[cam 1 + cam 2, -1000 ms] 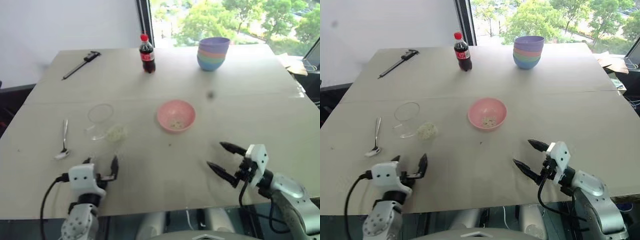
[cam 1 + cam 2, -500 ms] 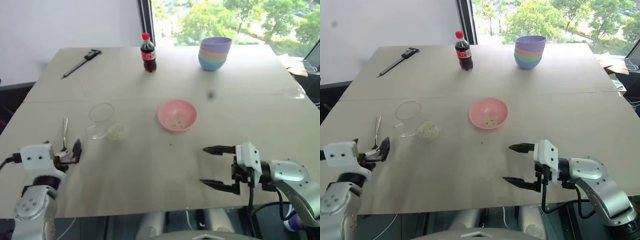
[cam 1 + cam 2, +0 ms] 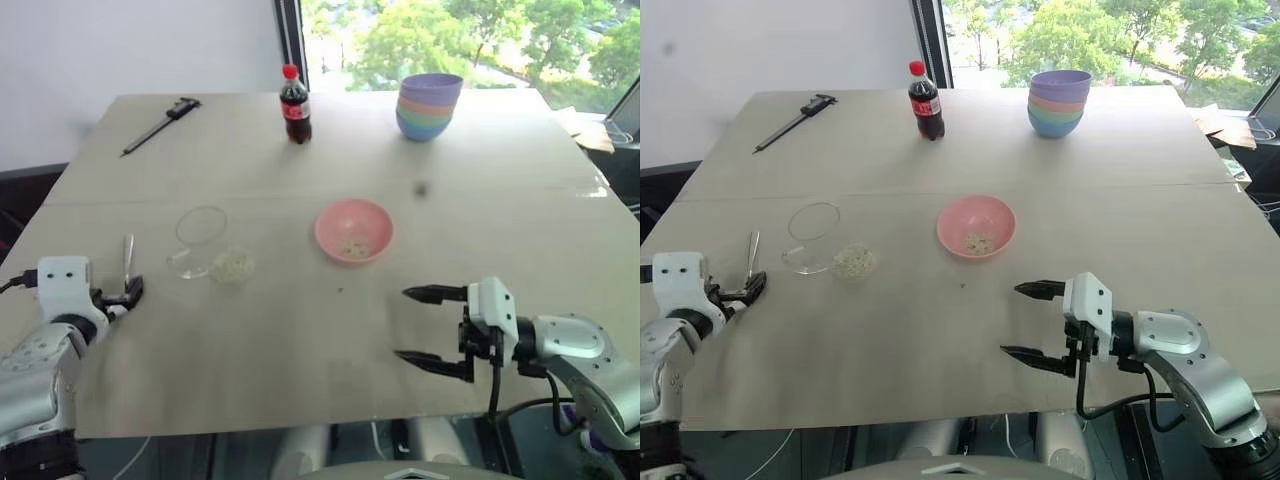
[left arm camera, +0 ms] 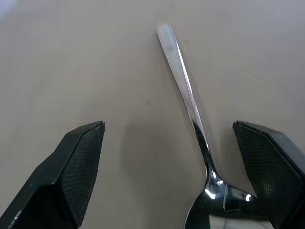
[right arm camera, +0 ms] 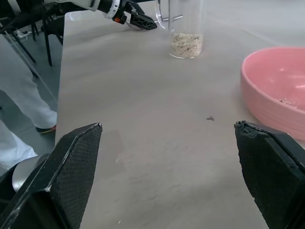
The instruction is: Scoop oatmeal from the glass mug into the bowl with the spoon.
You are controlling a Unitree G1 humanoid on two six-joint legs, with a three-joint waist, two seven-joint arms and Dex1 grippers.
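Oatmeal (image 3: 232,266) sits in the glass mug (image 3: 201,243) on the table (image 3: 300,330), left of the pink bowl (image 3: 353,231). Just left lies the spoon (image 3: 127,262), the left tool (image 3: 128,297) spread at its near end. Right tool (image 3: 432,326) gapes nearby. Left wrist view: spoon (image 4: 188,106) between spread fingers (image 4: 78,162). Right wrist view: oatmeal (image 5: 186,44) fills the mug's base beside the bowl (image 5: 274,90).

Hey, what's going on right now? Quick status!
Both claws open, empty. Left claw straddles the spoon, which lies flat on the table. Right claw hangs near the bowl. Mug upright with oatmeal; nothing in the way.
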